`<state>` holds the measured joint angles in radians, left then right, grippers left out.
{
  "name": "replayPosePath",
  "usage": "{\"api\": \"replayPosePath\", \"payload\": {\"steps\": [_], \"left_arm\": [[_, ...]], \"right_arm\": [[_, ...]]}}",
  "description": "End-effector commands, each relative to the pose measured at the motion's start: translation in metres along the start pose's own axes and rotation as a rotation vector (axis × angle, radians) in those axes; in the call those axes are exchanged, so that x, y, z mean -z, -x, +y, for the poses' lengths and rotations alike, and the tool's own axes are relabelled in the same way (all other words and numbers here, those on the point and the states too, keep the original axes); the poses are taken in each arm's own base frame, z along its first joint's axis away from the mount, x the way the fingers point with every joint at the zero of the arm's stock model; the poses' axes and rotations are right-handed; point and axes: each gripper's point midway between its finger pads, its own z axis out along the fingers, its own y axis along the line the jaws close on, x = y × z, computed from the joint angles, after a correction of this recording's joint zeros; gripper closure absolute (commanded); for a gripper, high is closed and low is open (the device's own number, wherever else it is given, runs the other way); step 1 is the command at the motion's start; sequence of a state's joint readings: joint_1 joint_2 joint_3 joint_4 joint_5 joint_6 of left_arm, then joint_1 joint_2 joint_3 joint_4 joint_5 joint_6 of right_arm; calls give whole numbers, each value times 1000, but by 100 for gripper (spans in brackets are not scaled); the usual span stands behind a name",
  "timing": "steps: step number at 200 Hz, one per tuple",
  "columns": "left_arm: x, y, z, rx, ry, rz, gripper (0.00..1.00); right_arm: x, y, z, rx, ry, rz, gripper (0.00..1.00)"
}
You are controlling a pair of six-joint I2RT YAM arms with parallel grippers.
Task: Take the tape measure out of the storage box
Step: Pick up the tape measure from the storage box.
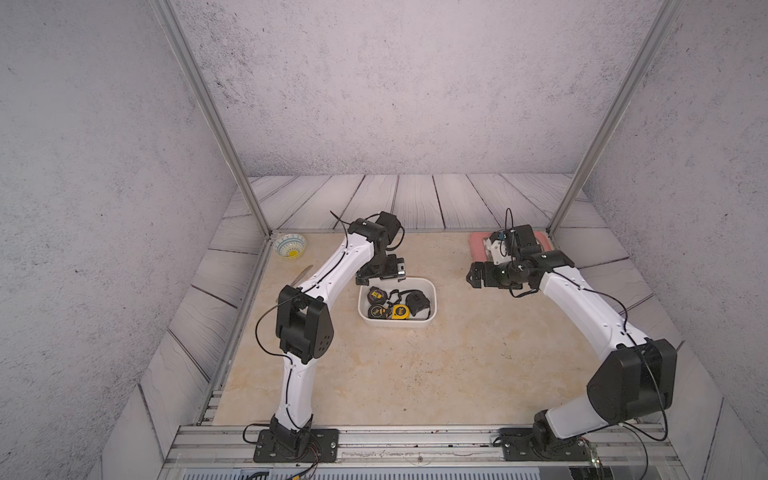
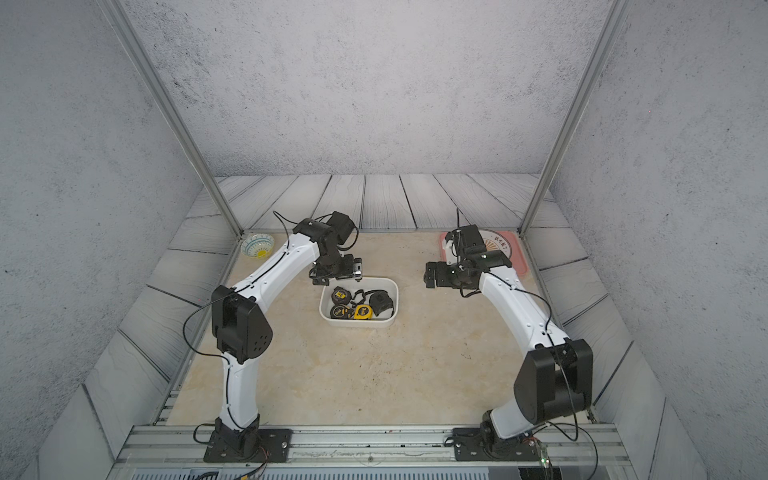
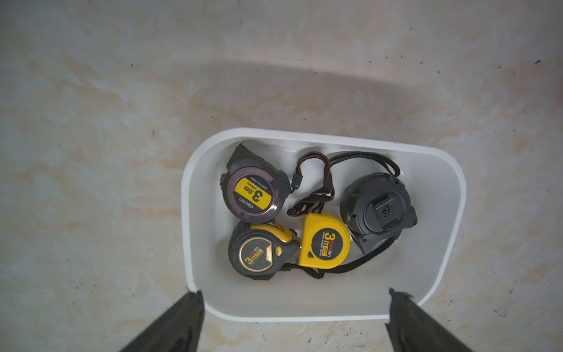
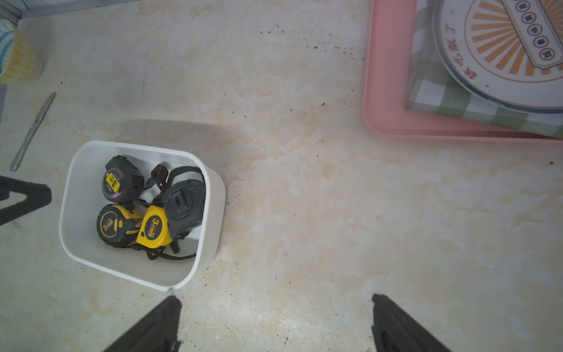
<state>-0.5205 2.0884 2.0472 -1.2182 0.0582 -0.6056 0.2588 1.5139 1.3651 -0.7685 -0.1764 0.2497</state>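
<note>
The white storage box (image 1: 395, 323) sits mid-table and holds several tape measures. Among them are an all-yellow one (image 3: 324, 240), a black one with a round yellow label (image 3: 251, 193) and a dark grey one lying face down (image 3: 377, 210). Their wrist straps are tangled between them. My left gripper (image 3: 295, 294) hangs open above the box's far-left rim (image 3: 304, 317), pointing down, with nothing between its fingers. It also shows in both top views (image 1: 380, 276). My right gripper (image 4: 275, 298) is open and empty over bare table to the right of the box (image 4: 213, 213), well apart from it.
A pink tray (image 4: 387, 91) at the back right carries a checked cloth and a printed plate (image 4: 502, 61), partly under my right wrist. A patterned bowl (image 1: 290, 245) and a table knife (image 4: 32, 128) lie at the back left. Metal frame posts stand at both back corners.
</note>
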Motion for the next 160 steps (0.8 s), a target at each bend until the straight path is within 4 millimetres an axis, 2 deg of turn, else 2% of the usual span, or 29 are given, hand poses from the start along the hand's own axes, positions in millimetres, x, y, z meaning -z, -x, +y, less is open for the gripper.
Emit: {"api": "replayPosePath", "payload": {"steps": [1,43,78,101,129,160], "left_arm": [[-12,-7,5,45,22,57,2],[-36,-6,-7,89,-10,93,2],[-55,-3,1,106,56,102,0],[-59,1,-1,90,58,98,0],[-54,9,-1,63,83,76,0],[-69,4,4,64,112,108,0]], "right_arm": [[7,-4,2,41,-27,11,1],[12,-6,7,67,-29,4,1],[13,-6,7,74,-40,-2,1],[12,-9,7,79,-44,3,1],[9,-10,6,82,-47,12,1],[8,-10,6,90,-55,15,1]]}}
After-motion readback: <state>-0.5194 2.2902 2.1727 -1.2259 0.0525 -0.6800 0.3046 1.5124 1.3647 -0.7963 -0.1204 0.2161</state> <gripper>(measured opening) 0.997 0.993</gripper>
